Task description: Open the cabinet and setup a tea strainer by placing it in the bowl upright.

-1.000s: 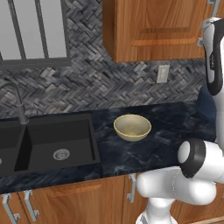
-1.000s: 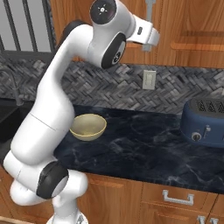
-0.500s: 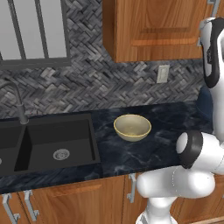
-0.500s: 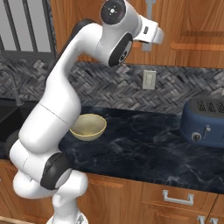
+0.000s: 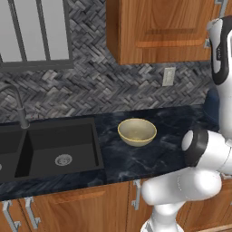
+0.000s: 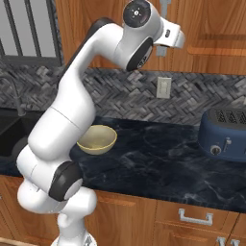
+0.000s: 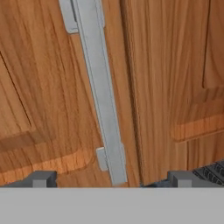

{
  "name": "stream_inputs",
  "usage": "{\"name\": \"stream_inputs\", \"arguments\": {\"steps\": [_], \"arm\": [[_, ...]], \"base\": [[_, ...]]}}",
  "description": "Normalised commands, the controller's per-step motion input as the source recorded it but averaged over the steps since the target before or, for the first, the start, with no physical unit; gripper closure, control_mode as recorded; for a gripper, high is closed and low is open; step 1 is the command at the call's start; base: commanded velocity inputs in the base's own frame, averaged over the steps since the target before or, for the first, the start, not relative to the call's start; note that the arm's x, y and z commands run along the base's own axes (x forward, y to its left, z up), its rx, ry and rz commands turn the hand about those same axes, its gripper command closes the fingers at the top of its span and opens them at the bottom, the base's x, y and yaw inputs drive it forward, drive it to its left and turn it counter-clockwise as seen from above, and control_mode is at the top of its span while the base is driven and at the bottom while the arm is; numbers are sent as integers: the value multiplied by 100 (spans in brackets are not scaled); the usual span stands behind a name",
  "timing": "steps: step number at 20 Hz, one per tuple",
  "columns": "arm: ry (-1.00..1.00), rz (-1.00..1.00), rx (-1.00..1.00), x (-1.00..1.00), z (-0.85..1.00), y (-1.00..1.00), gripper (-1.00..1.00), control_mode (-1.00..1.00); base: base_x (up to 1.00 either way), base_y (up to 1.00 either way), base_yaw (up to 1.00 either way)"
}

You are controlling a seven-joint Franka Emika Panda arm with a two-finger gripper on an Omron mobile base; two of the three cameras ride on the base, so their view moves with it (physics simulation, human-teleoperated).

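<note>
The cabinet (image 5: 158, 27) hangs shut above the counter, its reddish-brown door (image 7: 52, 87) close in front of the hand. Its long silver bar handle (image 7: 103, 96) runs top to bottom through the hand view. My gripper (image 7: 111, 179) is open, and the handle's lower end lies between the two dark fingertips (image 7: 41, 178), with nothing gripped. From the right base view, the white hand (image 6: 172, 37) reaches up beside the handle (image 6: 165, 7). The pale yellow bowl (image 5: 137, 132) (image 6: 97, 139) sits empty on the dark counter. The tea strainer is out of view.
A black sink basin (image 5: 59, 149) with a faucet (image 5: 18, 106) lies left of the bowl. A blue toaster (image 6: 223, 134) stands on the counter at the right. A wall socket (image 6: 163, 87) is on the tiled backsplash. Lower wooden cabinets (image 6: 192, 221) run under the counter.
The arm's elbow has risen and the hand has shifted a little to the right, closer to the cabinet handle. The jaws stay open. The bowl has not moved.
</note>
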Motion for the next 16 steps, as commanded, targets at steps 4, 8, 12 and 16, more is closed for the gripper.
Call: {"name": "stream_inputs", "arguments": {"steps": [4,8,12,16], "arm": [[3,0,0,17,-4,-1,-100,-100],[0,1,0,23,-5,0,-100,-100],[0,3,0,29,-7,-4,-100,-100],[0,5,0,26,-5,-6,-100,-100]], "base": [[0,0,0],[0,0,0],[0,0,0],[0,0,0]]}}
